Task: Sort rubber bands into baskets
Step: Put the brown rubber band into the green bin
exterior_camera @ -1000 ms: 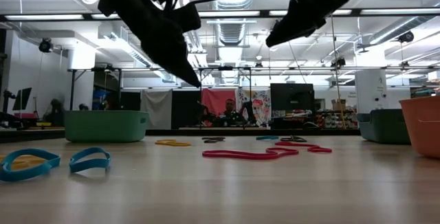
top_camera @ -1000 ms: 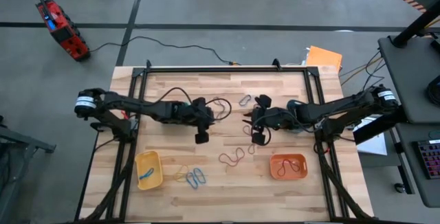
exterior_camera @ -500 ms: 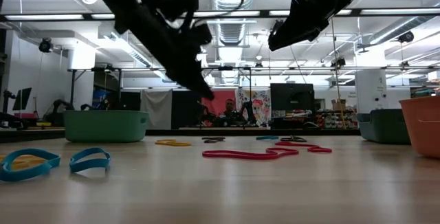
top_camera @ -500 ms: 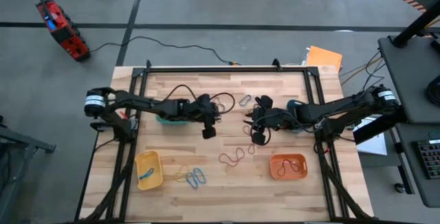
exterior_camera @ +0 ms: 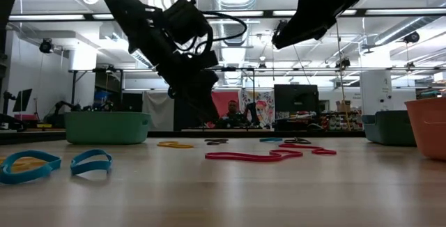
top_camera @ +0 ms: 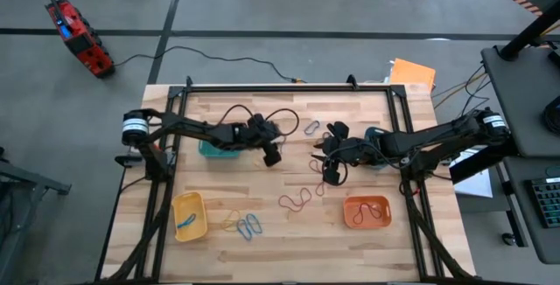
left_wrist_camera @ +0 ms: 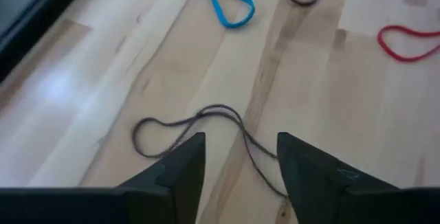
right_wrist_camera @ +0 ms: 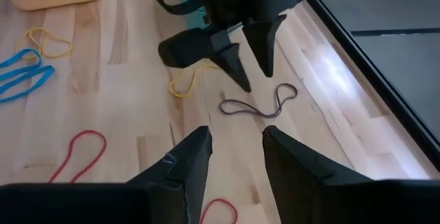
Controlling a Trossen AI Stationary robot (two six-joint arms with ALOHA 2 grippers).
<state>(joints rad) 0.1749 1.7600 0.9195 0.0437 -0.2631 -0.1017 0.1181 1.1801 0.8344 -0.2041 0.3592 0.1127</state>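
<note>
Wooden desk (top_camera: 219, 193) under both arms — left fingers (left_wrist_camera: 185, 165) parted over a grey rubber band (left_wrist_camera: 199, 124); right fingers (right_wrist_camera: 189, 159) parted, empty, a red band (right_wrist_camera: 79, 154) beside them.

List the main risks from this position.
The left gripper hangs open just over a thin grey band; flat on the wood, it may slip between the fingers. The right gripper, open and empty, hovers close by, so the two arms could collide if both reach for the middle of the table.
</note>
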